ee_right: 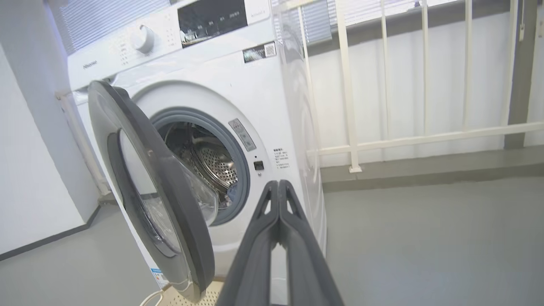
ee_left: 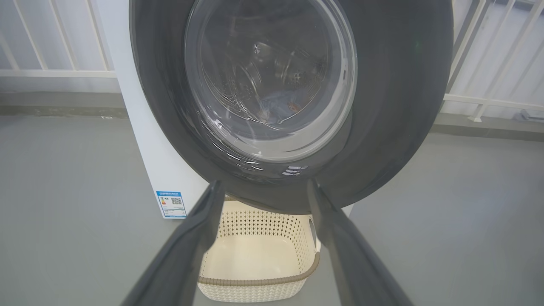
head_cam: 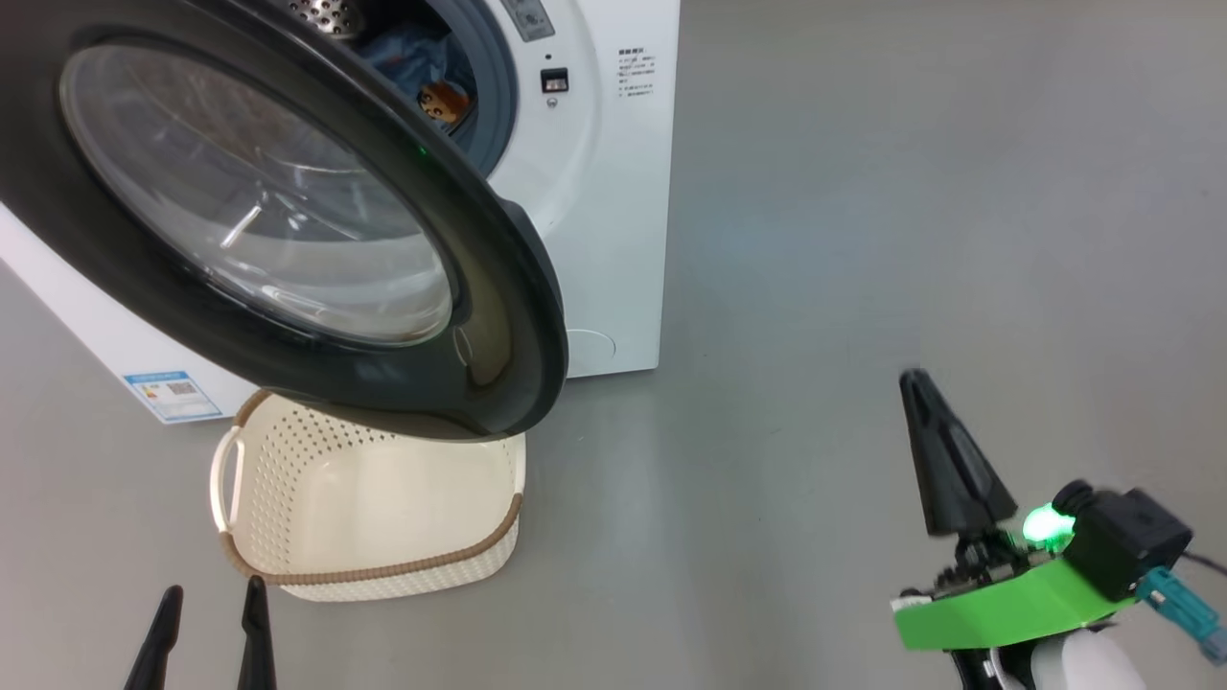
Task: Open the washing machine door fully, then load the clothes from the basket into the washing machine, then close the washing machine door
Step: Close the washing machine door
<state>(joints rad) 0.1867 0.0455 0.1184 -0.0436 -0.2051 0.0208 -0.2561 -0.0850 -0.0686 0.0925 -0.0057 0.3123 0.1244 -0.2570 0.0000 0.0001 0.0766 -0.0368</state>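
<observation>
The washing machine (head_cam: 613,192) stands at upper left with its door (head_cam: 498,316) swung out, black rim and glass bowl hanging over the basket (head_cam: 288,565). The cream basket sits on the floor with nothing in it. Light blue clothes (head_cam: 431,77) lie inside the drum and show through the glass (ee_left: 280,106) too. My left gripper (head_cam: 213,586) is open at lower left, near the basket's front rim (ee_left: 255,281), its fingers (ee_left: 199,229) pointing at the door (ee_left: 391,106). My right gripper (head_cam: 911,379) is shut on nothing, over bare floor right of the machine (ee_right: 238,72), apart from the door (ee_right: 170,199).
Grey floor spreads to the right of the machine. A white railing (ee_right: 425,138) runs behind and beside it, and a white wall (ee_right: 29,178) stands on the machine's other side. A blue label (head_cam: 173,393) sits low on the machine's front.
</observation>
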